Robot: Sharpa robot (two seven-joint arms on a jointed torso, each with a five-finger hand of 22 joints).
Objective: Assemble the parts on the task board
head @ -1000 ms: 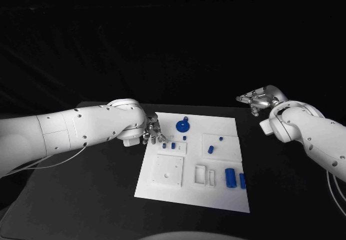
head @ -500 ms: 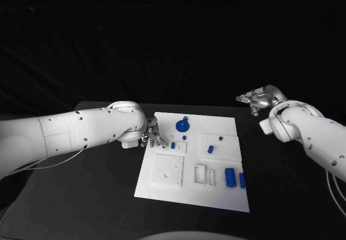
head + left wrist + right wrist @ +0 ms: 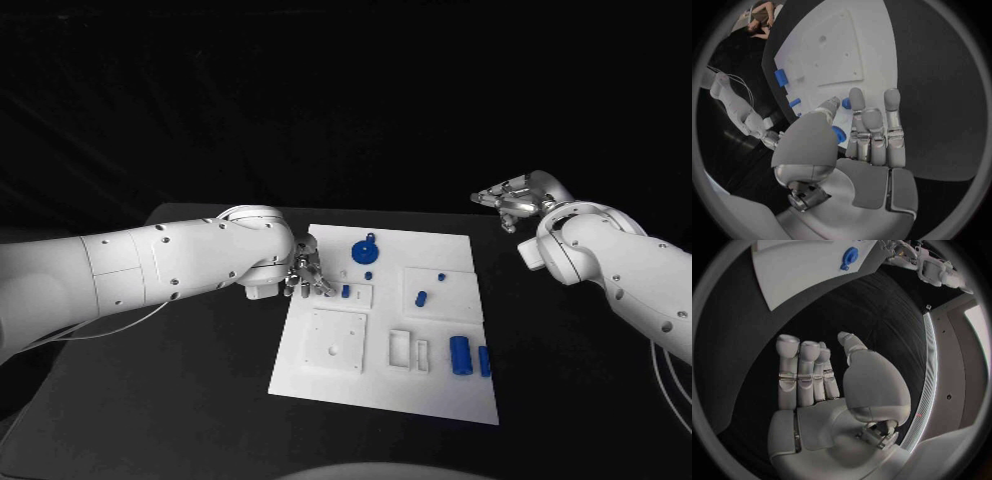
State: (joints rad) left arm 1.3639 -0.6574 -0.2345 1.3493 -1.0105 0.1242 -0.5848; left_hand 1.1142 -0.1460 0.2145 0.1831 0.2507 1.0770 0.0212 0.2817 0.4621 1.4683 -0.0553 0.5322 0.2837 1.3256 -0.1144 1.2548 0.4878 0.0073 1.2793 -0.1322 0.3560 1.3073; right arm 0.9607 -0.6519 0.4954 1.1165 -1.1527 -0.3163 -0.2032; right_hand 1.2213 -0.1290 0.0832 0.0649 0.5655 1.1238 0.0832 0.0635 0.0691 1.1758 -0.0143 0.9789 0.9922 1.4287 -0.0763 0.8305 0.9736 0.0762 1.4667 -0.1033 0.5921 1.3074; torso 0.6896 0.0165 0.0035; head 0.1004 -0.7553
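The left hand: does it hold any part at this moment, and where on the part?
It cannot be told. The left hand has its fingertips at small blue parts on the task board; no clear grip shows.

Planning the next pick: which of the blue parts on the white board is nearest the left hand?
The small blue peg beside the left hand's fingertips, at the white task board's left edge; the others lie farther right.

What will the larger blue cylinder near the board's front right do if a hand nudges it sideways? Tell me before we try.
The larger blue cylinder lies on its side on the task board, so it would probably roll rather than slide. It looks like rigid moulded plastic, likely light. The smaller blue piece close beside it might block or be knocked by a roll that way.
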